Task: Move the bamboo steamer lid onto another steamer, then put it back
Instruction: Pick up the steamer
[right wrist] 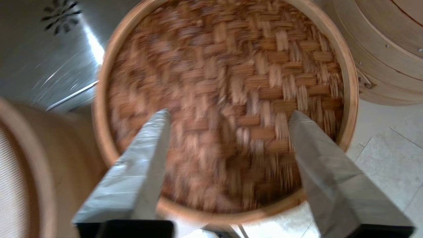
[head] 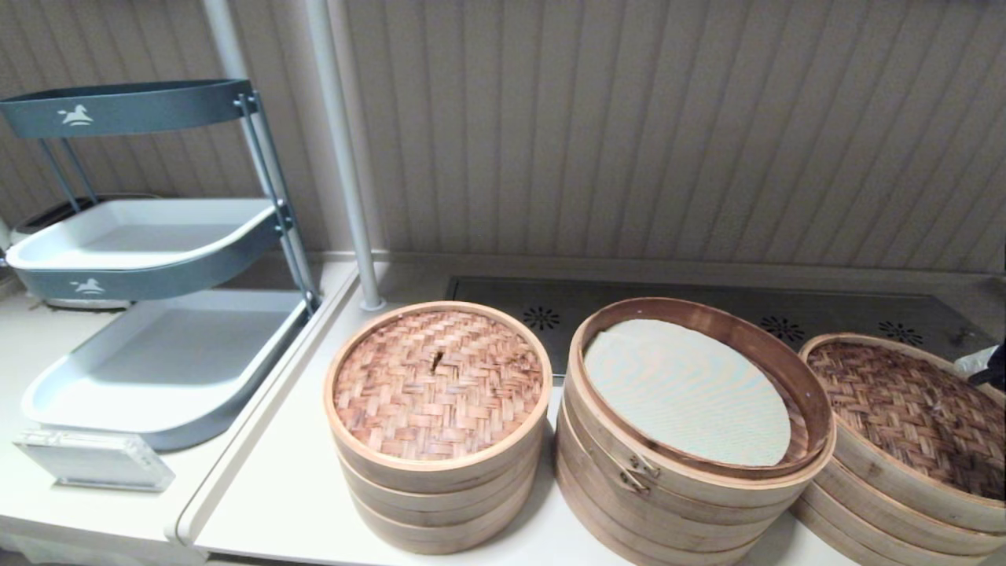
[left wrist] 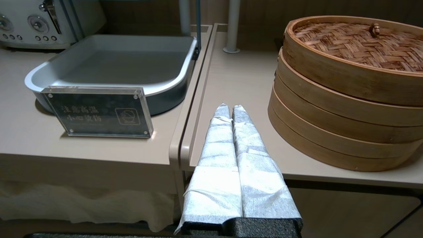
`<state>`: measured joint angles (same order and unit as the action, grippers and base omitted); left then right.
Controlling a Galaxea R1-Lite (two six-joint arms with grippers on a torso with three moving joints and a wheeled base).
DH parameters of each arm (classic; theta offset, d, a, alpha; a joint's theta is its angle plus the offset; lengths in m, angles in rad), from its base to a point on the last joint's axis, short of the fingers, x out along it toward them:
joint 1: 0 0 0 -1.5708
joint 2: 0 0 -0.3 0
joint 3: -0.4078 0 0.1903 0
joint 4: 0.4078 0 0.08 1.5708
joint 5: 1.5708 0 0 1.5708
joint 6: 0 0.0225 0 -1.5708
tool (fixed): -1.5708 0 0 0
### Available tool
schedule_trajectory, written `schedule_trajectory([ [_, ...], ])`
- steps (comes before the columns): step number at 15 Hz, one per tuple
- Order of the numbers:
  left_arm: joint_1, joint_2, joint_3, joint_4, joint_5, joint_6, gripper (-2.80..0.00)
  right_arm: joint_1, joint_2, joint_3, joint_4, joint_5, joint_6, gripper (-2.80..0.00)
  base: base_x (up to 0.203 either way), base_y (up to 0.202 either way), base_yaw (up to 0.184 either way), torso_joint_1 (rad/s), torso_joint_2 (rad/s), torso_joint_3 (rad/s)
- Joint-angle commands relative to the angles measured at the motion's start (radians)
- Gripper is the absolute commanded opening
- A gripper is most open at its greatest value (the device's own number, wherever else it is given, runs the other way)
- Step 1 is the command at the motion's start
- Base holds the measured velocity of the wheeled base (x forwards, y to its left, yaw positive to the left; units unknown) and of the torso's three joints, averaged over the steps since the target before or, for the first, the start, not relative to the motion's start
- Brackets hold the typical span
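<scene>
Three bamboo stacks were noted in a row on the counter (head: 275,503). The bamboo steamer lid (head: 912,409) was found seated on another steamer (head: 880,519), the low wide stack at the right end, with its woven top facing up. The right gripper (right wrist: 228,115) was recorded directly above that lid, jaws released and spread wide, nothing held between them; contact between the fingertips (right wrist: 158,122) and the weave could not be determined. The middle stack (head: 692,503), fitted with a metal clasp (head: 638,470), was observed uncovered, a pale cloth liner (head: 684,389) exposed inside its rim. The narrower three-tier stack (head: 436,487) at the left was seen covered by its own smaller woven lid (head: 438,383). The left gripper (left wrist: 228,107) was logged at the counter's front edge, to the left of the narrow stack, jaws clenched together on nothing, near an acrylic sign (left wrist: 99,110) and a grey tray (left wrist: 109,62).
</scene>
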<state>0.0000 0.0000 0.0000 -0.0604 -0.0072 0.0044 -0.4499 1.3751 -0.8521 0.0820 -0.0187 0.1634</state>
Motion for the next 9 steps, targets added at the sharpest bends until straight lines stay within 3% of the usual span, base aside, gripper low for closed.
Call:
schedule_trajectory([
  [1,0.001,-0.003,0.025,-0.001,0.0,0.0,-2.8,-0.017,0.048,0.07,-0.092,-0.002,0.002,0.0,0.0,0.0,0.0,0.0,0.0,0.0],
  [9,0.001,-0.002,0.025,-0.001,0.0,0.0,-2.8,-0.038,0.152,0.126,-0.221,-0.003,0.046,0.0,0.0,0.0,0.0,0.0,0.0,0.0],
])
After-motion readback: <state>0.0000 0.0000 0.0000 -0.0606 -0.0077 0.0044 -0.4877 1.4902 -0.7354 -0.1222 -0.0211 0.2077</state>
